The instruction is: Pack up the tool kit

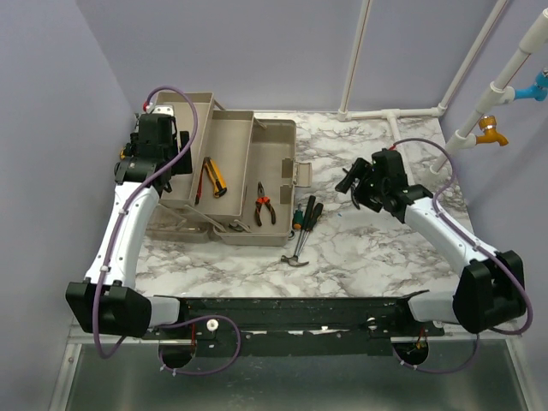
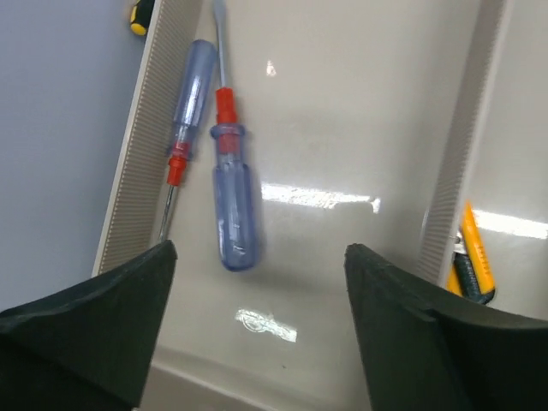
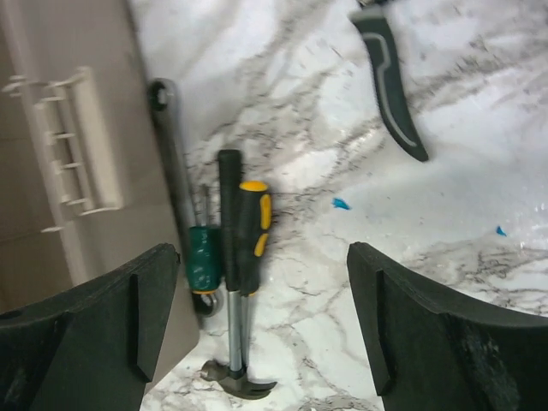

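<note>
Packing stands about half done: the toolbox [image 1: 276,158] lies open on the left of the marble table [image 1: 377,248], its trays folded out. Two blue-handled screwdrivers [image 2: 233,205] lie in the far-left tray [image 1: 184,107], a yellow utility knife [image 1: 214,177] is in the tray beside it, and red-handled pliers [image 1: 264,207] rest in the base. The left gripper [image 2: 257,253] hovers over the far-left tray with its fingers apart and nothing between them, so that arm has nothing to place. The right gripper [image 3: 261,248], likewise spread and empty, hangs to the right of the tools lying unpacked on the table just right of the box. These are a hammer [image 3: 229,223], a yellow-and-black screwdriver [image 3: 253,223] touching it, a green-handled screwdriver [image 3: 204,257] and a grey wrench [image 3: 171,154] beside the box wall. A dark curved handle [image 3: 390,86] lies apart, farther right; which tool it belongs to cannot be told. The next move likely falls to the right arm: descend, close on one tool without dragging its bunched neighbours, then carry it left into the box.
</note>
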